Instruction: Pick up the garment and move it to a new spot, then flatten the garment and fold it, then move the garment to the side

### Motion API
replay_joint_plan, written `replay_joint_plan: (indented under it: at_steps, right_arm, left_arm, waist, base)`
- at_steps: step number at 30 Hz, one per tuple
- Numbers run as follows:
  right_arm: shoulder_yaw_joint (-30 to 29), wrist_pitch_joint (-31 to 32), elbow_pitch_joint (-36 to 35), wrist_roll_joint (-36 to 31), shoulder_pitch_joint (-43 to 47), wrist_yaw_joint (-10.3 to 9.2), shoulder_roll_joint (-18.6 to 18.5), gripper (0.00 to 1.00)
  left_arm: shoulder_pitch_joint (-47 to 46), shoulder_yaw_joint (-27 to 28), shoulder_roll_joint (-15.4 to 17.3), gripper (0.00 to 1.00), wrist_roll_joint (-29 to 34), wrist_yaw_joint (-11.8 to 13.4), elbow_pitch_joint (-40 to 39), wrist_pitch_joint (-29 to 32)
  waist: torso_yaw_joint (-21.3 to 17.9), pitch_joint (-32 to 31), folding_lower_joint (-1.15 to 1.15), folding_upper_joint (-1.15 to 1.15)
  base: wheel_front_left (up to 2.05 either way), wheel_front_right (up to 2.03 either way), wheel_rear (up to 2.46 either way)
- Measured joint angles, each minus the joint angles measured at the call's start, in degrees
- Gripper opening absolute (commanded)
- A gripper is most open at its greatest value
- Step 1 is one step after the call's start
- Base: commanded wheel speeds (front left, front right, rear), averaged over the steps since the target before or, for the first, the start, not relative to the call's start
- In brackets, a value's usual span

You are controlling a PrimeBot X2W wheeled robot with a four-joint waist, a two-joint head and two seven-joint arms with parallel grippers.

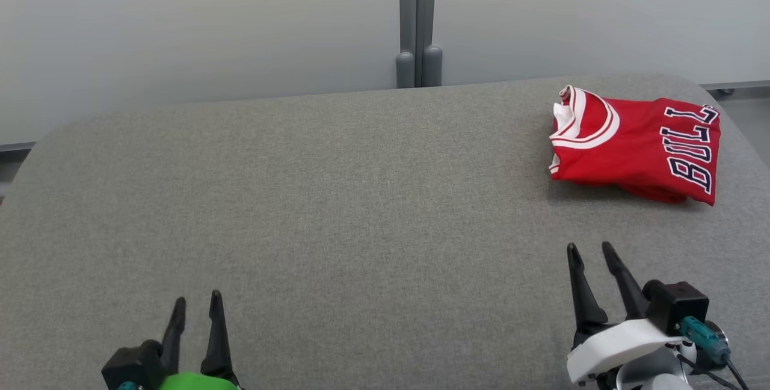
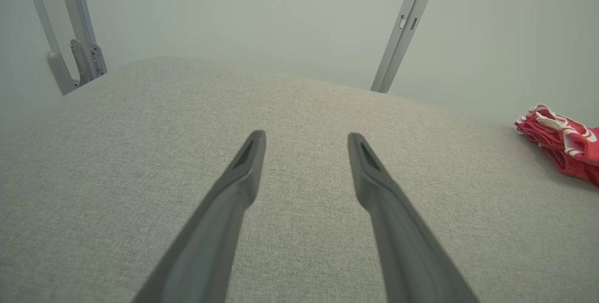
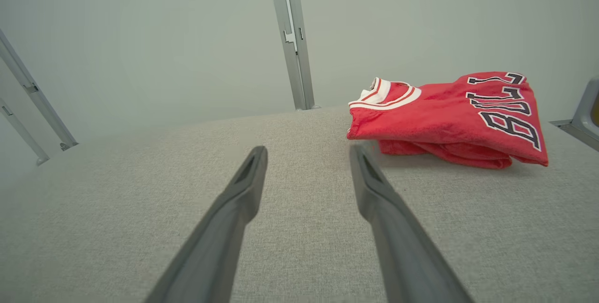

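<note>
The garment (image 1: pixel 637 143) is a red jersey with white trim and dark lettering, lying folded at the far right of the grey fabric table (image 1: pixel 337 197). It also lies ahead and to the right of the fingers in the right wrist view (image 3: pixel 444 116) and at the right edge of the left wrist view (image 2: pixel 561 141). My right gripper (image 1: pixel 591 250) stands open over the table, nearer than the garment and apart from it, holding nothing. My left gripper (image 1: pixel 197 301) hangs open at the lower left, far from the garment, also with nothing between its fingers.
A grey post (image 1: pixel 418 23) rises behind the table's far edge against a pale wall. Slanted metal frame bars (image 2: pixel 405 27) stand beyond the table. The table's rounded right corner lies just past the garment.
</note>
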Motion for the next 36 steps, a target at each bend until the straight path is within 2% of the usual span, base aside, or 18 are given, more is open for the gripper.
replay_joint_plan:
  at_steps: [5, 10, 19, 36]
  right_arm:
    - [0.4, 0.19, 2.99, 0.04, 1.8, 0.01, 0.44, 0.0]
    - [0.38, 0.24, 3.07, 1.03, 2.49, 0.16, 0.53, 0.0]
    - [-0.37, 0.78, 2.3, 8.35, 2.49, 1.55, 1.36, 0.0]
    - [-4.07, 3.8, 2.37, 21.58, 1.96, 2.88, 1.64, 0.0]
  left_arm:
    - [0.37, -0.44, -0.73, 0.0, -0.08, 0.0, 3.39, 0.01]
    - [0.92, -0.38, -0.75, 0.0, -1.25, -0.12, 3.46, 0.11]
    - [0.91, 0.12, -0.76, 0.0, -8.5, -1.09, 3.44, 1.83]
    - [0.05, 2.26, -0.76, 0.0, -19.23, -3.35, 4.07, 4.87]
  waist:
    - [0.01, 0.01, 0.0, 0.0]
    - [0.02, 0.1, 0.0, 0.0]
    - [0.08, 0.52, 0.0, 0.0]
    - [0.24, 1.13, 0.0, 0.0]
  base:
    - [0.0, 0.0, 0.0]
    - [0.0, 0.0, 0.0]
    - [0.0, 0.0, 0.0]
    - [0.0, 0.0, 0.0]
